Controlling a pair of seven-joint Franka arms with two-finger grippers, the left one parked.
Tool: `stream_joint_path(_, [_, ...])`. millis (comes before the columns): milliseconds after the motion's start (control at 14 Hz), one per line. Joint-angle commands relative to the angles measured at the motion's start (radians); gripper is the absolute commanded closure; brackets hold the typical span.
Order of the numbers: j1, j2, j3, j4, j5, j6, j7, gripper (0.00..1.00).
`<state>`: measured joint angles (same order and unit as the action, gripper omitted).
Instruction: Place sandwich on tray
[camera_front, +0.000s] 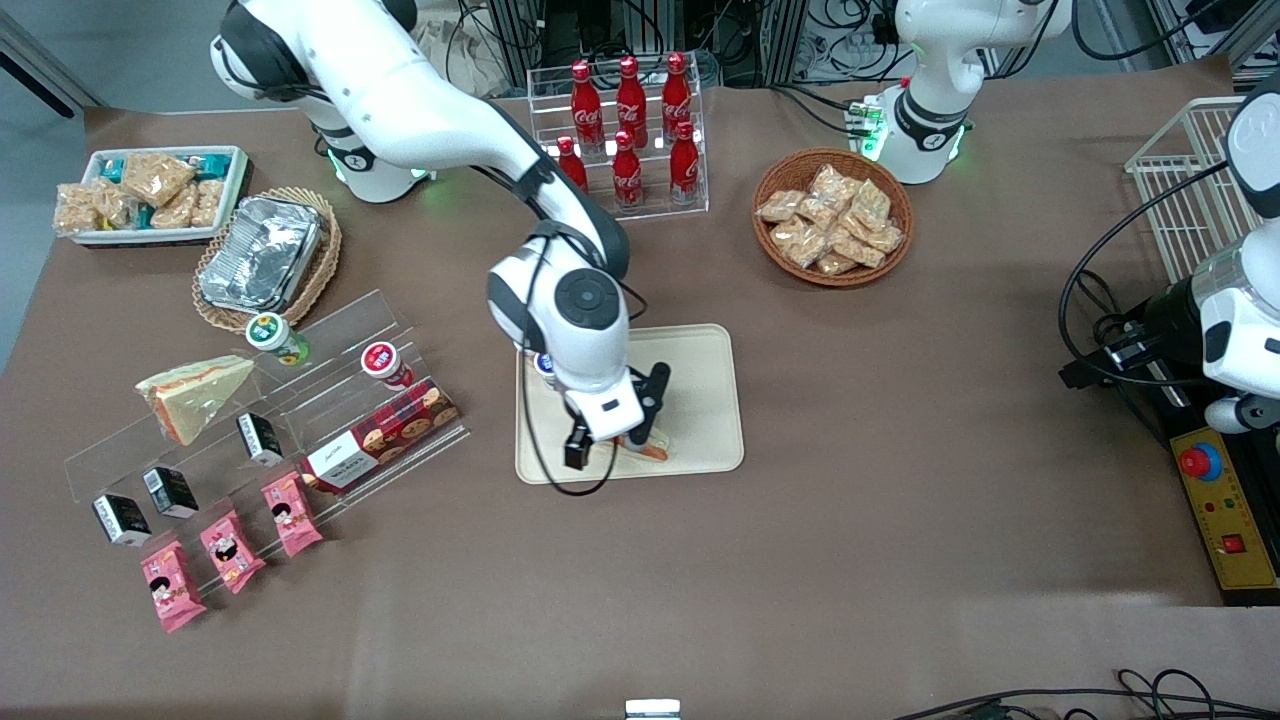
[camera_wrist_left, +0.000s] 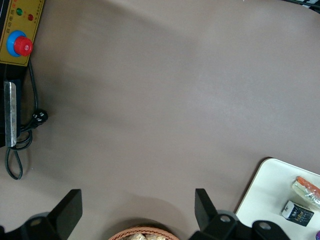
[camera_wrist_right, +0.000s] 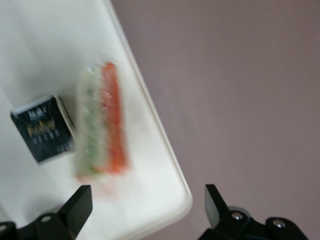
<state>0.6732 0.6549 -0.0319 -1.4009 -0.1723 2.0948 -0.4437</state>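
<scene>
**Sandwich Lies on the Tray, My Gripper Above It**

My gripper (camera_front: 612, 440) hangs over the tray (camera_front: 700, 365), its two fingers spread apart and holding nothing. My wrist camera shows both fingertips (camera_wrist_right: 75, 202) clear of the load, one over the tray's cream surface and the other out over the brown tablecloth (camera_wrist_right: 240, 90).

The sandwich (camera_wrist_right: 102, 120) lies on the tray on its side, its orange and green filling edge turned up toward my wrist camera. It sits close to the tray's rim (camera_wrist_right: 165, 150), on the side nearer the front camera. Just beside it, touching or nearly so, lies a small black packet (camera_wrist_right: 42, 129) with pale lettering. In the front view my arm covers most of the sandwich; only a strip of orange filling (camera_front: 645, 450) shows below my gripper. A round blue-and-white item (camera_front: 543, 365) peeks out from under my wrist, also on the tray.

Off to the left in the front view, a second wrapped wedge (camera_front: 195, 392) with a yellower face rests on a clear stepped display stand (camera_front: 330, 330), well apart from the tray. Farther from the front camera stand red cola bottles (camera_front: 630, 120) in a clear rack, and a wicker basket (camera_front: 832, 215) of snack packets.
</scene>
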Motion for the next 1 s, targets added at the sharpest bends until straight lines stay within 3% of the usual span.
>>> stream_joint_path(0, [-0.093, -0.133, 0.006, -0.017, 0.086, -0.131, -0.018, 0.0])
stream_joint_path(143, [-0.212, -0.169, 0.012, -0.003, 0.158, -0.217, -0.052, 0.0])
stream_joint_path(357, [-0.312, -0.259, 0.003, 0.005, 0.203, -0.295, -0.052, 0.0])
stream_joint_path(929, [-0.529, -0.385, -0.052, 0.007, 0.241, -0.515, 0.111, 0.0])
